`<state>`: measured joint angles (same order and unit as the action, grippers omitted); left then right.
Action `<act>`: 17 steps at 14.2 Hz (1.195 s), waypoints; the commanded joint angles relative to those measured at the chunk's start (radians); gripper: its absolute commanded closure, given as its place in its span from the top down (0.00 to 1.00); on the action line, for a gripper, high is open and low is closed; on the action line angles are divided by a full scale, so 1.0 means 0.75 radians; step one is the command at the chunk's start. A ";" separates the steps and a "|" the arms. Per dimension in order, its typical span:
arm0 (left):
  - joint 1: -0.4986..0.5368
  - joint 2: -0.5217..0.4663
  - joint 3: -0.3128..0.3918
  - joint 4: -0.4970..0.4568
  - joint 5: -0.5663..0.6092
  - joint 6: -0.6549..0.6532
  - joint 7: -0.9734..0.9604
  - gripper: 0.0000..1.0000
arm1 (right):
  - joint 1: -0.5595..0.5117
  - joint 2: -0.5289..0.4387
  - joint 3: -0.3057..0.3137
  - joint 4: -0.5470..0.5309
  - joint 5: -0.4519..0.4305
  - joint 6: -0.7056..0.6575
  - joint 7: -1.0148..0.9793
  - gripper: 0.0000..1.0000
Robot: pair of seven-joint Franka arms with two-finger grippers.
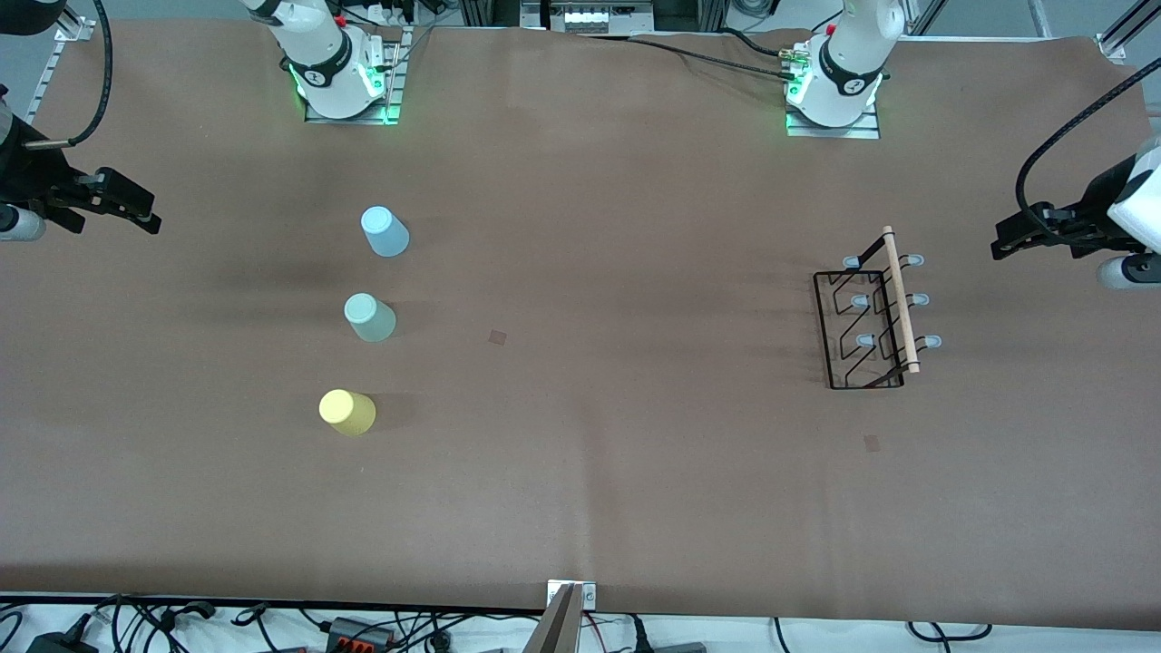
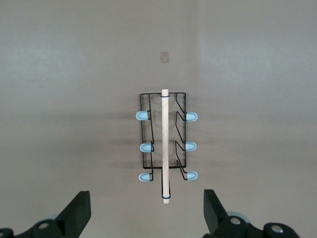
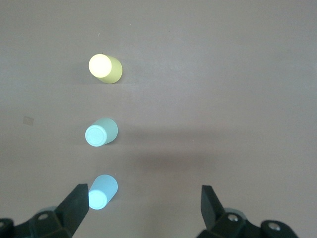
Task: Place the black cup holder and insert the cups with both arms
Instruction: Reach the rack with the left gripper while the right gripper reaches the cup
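Observation:
The black cup holder [image 1: 866, 328] [image 2: 163, 131] stands on the table toward the left arm's end, its wooden rod handle [image 1: 901, 299] on top and its pale-tipped pegs sticking out at both sides. My left gripper [image 1: 1002, 245] [image 2: 147, 208] hangs open over the table's edge beside it, holding nothing. Three cups stand upside down in a row toward the right arm's end: light blue [image 1: 385, 231] [image 3: 102, 191] farthest from the front camera, mint green [image 1: 370, 317] [image 3: 101, 132] in the middle, yellow [image 1: 347, 413] [image 3: 105, 68] nearest. My right gripper [image 1: 150, 218] [image 3: 143, 203] is open and empty over the table's edge there.
Two small brown square marks lie on the table, one [image 1: 497, 337] beside the mint cup and one [image 1: 872, 443] nearer the front camera than the holder. The arm bases [image 1: 345, 86] [image 1: 834, 91] stand along the farthest edge. Cables [image 1: 363, 626] run under the nearest edge.

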<state>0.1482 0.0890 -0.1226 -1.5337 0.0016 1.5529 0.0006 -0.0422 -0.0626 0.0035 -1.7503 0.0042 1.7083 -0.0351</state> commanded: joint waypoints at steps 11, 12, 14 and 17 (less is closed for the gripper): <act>-0.014 0.137 -0.019 0.002 -0.027 -0.081 0.112 1.00 | 0.001 -0.025 0.006 -0.033 -0.010 -0.001 0.008 1.00; -0.014 0.135 -0.021 -0.053 -0.025 -0.032 0.110 1.00 | 0.001 -0.013 0.006 -0.033 -0.010 0.001 0.008 1.00; -0.012 0.115 -0.029 -0.222 -0.023 0.148 0.110 1.00 | 0.011 0.038 0.008 -0.027 -0.008 0.009 0.008 1.00; -0.009 0.023 -0.031 -0.511 -0.010 0.422 0.110 1.00 | 0.050 0.130 0.008 -0.016 -0.008 0.013 0.008 1.00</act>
<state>0.1371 0.1983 -0.1435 -1.7560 -0.0016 1.7685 0.0712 -0.0251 -0.0076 0.0061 -1.7672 0.0043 1.7105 -0.0350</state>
